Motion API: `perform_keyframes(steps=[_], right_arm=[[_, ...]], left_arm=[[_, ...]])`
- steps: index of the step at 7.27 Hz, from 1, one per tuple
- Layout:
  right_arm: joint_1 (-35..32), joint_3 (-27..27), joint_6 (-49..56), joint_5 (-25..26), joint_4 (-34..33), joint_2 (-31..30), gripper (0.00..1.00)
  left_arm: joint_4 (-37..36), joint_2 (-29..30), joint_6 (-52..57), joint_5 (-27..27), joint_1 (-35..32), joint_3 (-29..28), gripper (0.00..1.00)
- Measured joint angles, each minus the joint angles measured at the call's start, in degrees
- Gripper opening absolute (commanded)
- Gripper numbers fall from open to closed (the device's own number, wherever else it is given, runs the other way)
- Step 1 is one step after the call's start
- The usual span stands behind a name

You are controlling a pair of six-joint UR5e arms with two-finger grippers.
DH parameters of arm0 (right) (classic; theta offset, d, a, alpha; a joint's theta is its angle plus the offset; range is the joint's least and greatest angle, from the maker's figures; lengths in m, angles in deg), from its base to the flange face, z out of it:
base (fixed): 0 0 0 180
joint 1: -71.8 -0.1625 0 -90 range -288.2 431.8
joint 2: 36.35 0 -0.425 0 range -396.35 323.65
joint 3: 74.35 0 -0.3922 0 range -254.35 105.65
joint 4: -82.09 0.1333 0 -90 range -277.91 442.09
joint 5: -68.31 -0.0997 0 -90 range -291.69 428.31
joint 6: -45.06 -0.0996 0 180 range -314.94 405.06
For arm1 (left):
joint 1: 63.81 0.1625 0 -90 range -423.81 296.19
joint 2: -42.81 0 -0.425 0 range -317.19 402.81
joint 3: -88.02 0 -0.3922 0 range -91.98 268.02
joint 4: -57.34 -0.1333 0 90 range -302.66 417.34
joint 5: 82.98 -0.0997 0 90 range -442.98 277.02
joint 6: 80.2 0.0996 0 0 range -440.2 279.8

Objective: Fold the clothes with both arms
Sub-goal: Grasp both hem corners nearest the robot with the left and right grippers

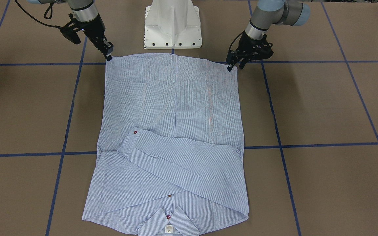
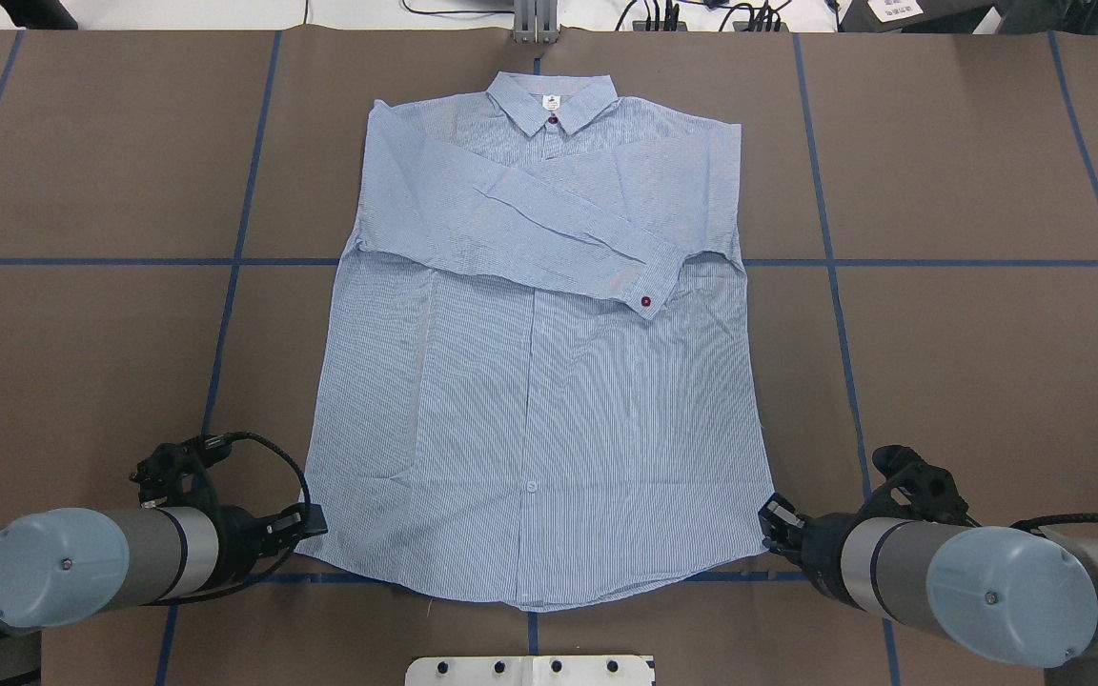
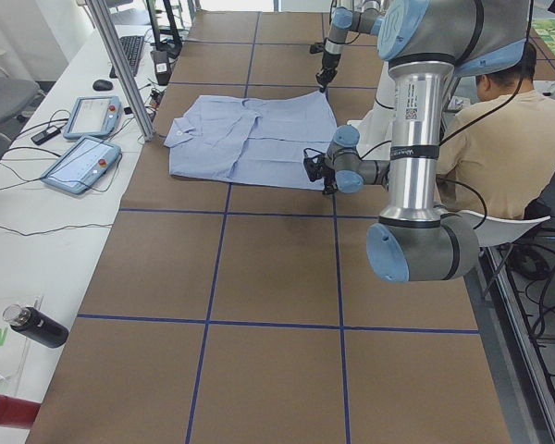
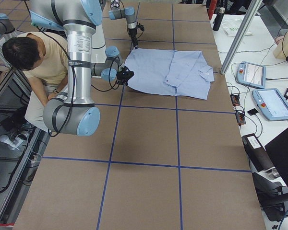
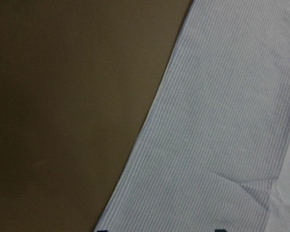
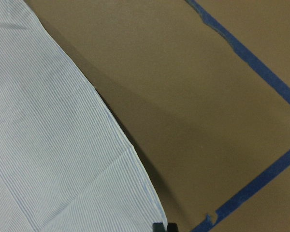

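One brown table (image 2: 987,362), matte, marked off in big squares by blue tape (image 2: 242,191). At its middle, a pale blue striped shirt (image 2: 549,410), flat and front side up, collar toward the edge far from the robot, hem toward the white base (image 1: 172,29). Sleeves folded in across the chest, one cuff uppermost with a red button on it.

At the hem corner on the robot's left, the left gripper (image 1: 235,68), low over the table, fingers apart with the edge of the cloth between them. At the other hem corner, the right gripper (image 1: 109,57), fingers together and clamped on the very tip of the cloth.

Beyond the table's far edge, a white bench (image 3: 18,250) with two tablets (image 3: 81,163), a keyboard (image 3: 131,51), a mouse (image 3: 102,85) and a dark bottle (image 3: 35,326) on its side. Between bench and table, a metal post (image 3: 120,69). Behind the robot, a seated person (image 3: 504,139) in a tan top.
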Motion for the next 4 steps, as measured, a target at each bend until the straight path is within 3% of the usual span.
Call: perform_keyframes(steps=[1,4], right_arm=[[0.1,0.0,0.0,0.0,0.0,0.0,0.00],[0.1,0.0,-0.1,0.0,0.0,0.0,0.00]], left_arm=[[0.0,0.0,-0.1,0.0,0.0,-0.1,0.00],[0.1,0.0,-1.1,-0.1,0.0,-0.1,0.00]])
